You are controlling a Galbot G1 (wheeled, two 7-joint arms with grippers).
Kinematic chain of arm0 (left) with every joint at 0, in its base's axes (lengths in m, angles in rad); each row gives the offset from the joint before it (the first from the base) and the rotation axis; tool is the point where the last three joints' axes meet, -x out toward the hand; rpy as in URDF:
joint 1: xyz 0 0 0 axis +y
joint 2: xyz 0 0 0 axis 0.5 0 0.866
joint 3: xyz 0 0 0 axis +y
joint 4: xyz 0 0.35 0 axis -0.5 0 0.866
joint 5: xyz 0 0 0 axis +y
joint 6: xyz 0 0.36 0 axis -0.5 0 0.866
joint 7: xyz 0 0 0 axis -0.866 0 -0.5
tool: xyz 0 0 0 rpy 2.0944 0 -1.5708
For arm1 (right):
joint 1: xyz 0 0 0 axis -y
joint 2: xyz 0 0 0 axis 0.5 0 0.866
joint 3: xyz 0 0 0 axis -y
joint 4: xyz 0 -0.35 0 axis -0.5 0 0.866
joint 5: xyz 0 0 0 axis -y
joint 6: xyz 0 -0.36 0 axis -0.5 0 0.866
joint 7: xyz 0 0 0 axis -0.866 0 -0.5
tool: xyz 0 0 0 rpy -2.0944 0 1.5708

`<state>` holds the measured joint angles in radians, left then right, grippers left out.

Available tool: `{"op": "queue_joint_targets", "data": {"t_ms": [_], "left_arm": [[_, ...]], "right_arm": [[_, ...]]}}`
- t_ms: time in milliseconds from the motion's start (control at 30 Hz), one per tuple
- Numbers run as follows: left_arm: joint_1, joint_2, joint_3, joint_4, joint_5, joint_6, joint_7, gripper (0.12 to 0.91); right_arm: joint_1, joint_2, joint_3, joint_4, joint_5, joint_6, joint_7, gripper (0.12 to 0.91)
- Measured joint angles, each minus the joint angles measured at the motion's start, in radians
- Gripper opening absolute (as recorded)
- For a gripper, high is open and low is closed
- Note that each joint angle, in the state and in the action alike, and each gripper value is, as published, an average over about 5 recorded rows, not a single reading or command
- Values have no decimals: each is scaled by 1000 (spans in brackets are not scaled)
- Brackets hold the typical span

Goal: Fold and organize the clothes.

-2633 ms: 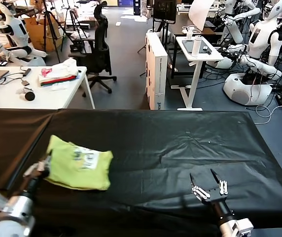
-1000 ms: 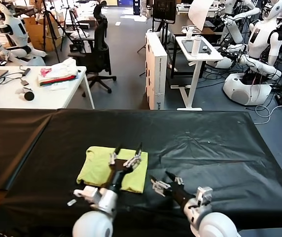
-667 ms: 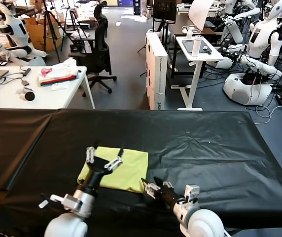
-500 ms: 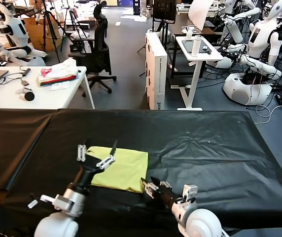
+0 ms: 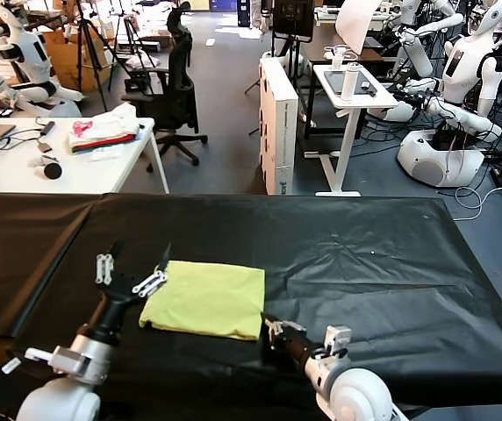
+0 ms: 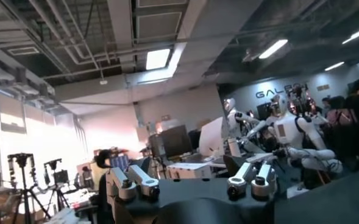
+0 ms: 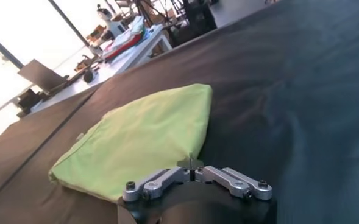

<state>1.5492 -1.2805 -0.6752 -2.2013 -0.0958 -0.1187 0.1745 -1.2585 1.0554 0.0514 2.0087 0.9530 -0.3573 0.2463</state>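
The folded lime-green T-shirt [image 5: 205,300] lay flat on the black-covered surface [image 5: 365,263], left of its middle and toward the near edge, a tidy rectangle with its plain side up. The right gripper [image 5: 270,330] sat low at about 4 o'clock from the shirt, at its right edge just up from the near right corner, with its fingers drawn together; in the right wrist view the closed tips [image 7: 191,163] met right at the edge of the T-shirt [image 7: 136,143], and whether a pinch of cloth was caught between them could not be told. From that edge the shirt spread away toward 10 o'clock across the dark cover. The left gripper [image 5: 133,267] stood raised at the shirt's left edge, at roughly 9 o'clock from the cloth, its two fingers spread wide apart and holding nothing; one fingertip [image 5: 162,256] hung over the shirt's far left corner without clearly touching it. The left wrist view looked up and out across the room, showing the spread fingers [image 6: 133,182] against ceiling and distant robots. Beyond the surface, at 11 o'clock, a white table [image 5: 23,171] carried a pile of pink, white and red cloth [image 5: 103,130], well apart from the shirt.
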Motion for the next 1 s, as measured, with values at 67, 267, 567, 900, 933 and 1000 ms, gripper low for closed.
{"op": "queue_joint_targets", "data": {"t_ms": [67,267,567,900,933,1000], "left_arm": [[3,1,-11,0,-3,0,0,907],[10,2,-39,7,-20,1,0,907],[30,9,-79,26,-89,10,0,907],[41,21,-102,33,-169,65,-5,907],[43,22,-102,33,-182,77,-9,907],[49,27,-103,32,-213,100,-19,907]], "right_arm": [[-5,-11,17,5,1,4,6,139],[-30,-53,79,23,-13,5,36,139],[-79,-116,165,32,-43,10,37,139],[-196,-145,264,90,-71,69,0,174],[-215,-143,277,96,-96,95,-17,201],[-255,-139,307,103,-157,162,-53,310]]}}
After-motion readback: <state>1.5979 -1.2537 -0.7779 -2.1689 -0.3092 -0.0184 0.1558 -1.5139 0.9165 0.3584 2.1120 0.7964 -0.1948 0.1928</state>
